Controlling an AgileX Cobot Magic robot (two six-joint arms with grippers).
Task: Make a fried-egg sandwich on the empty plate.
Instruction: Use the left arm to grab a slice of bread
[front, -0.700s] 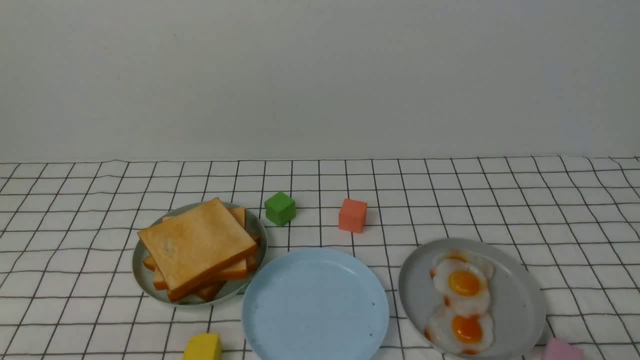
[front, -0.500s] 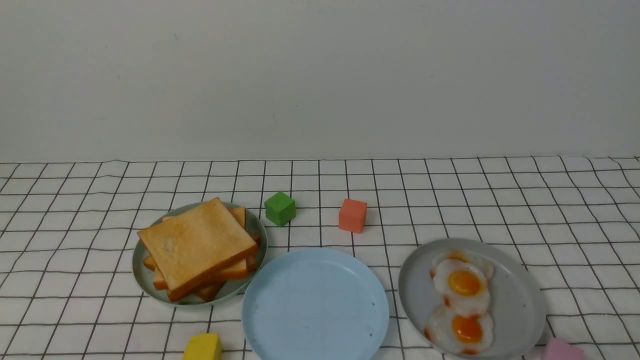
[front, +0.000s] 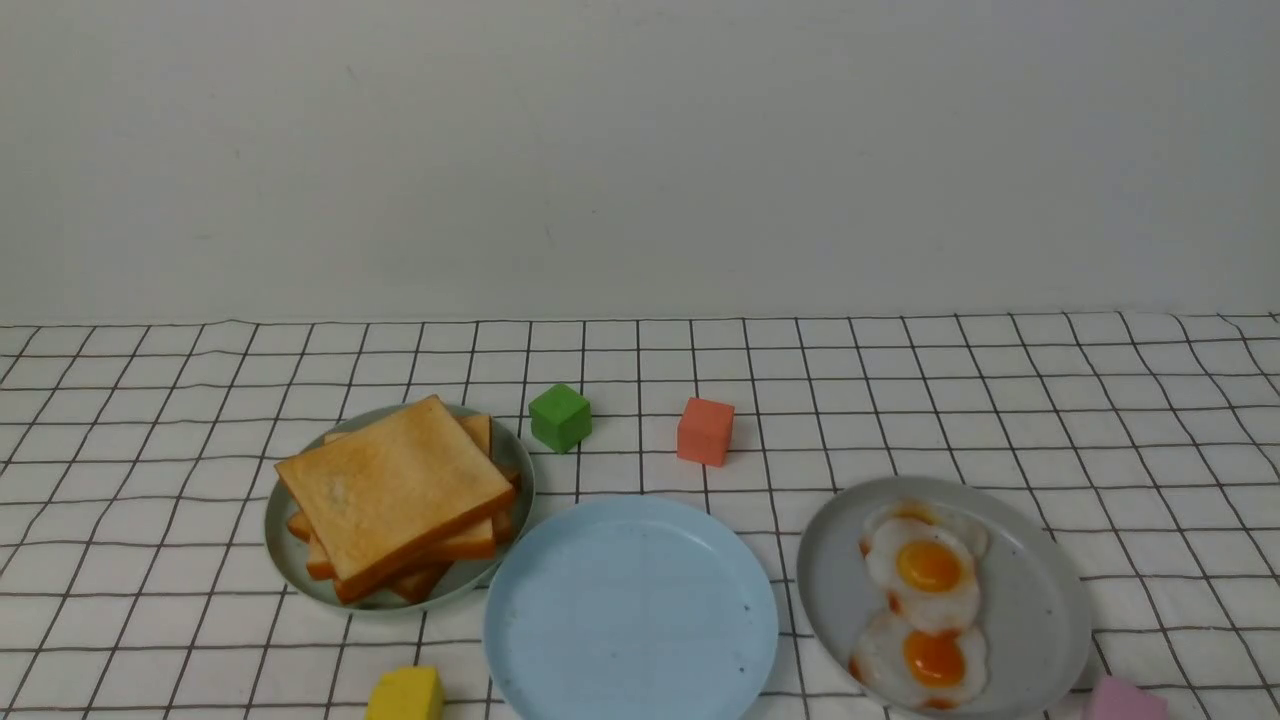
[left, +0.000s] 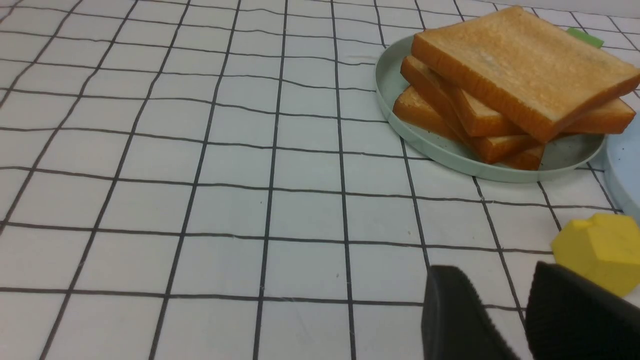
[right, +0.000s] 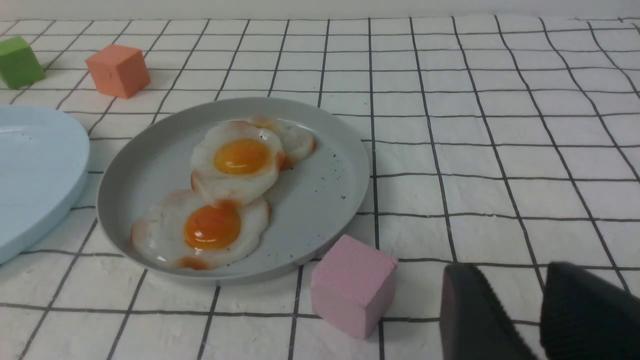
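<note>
Tabletop seen from the front and from both wrists, over a checked cloth (front: 1100, 400). Left gripper (left: 495, 272): shown only in its own wrist view; black fingers (left: 450, 315) apart, bare cloth visible in the gap, nothing held; it sits low over the cloth near the yellow block (front: 405, 695).

Pale green plate (front: 285, 545): at the left, carrying the stack of toast slices (front: 395, 490); several slices lie fanned at differing angles, the top one lying flat, golden face up. The yellow block lies on the cloth nearer the camera than this plate, just left of the pale blue plate (front: 630, 610). Green cube (front: 560, 417): on the cloth behind, just right of the green plate's far rim.

Pale blue plate: at the centre, between the other two plates, its rim just beside the green plate; it holds nothing. Orange cube (front: 705, 431): behind it, apart from the green cube.

Grey plate (front: 1045, 600): at the right, apart from the blue plate; fried eggs (front: 930, 570) lie in it, two overlapping yolk-up, the edge of a further piece showing behind them. Pink cube (right: 352, 285): just beside the grey plate's near rim; whether it touches cannot be told.

Right gripper (right: 510, 270): shown only in its own wrist view; fingers (right: 470, 310) apart, holding nothing, near the pink cube.
</note>
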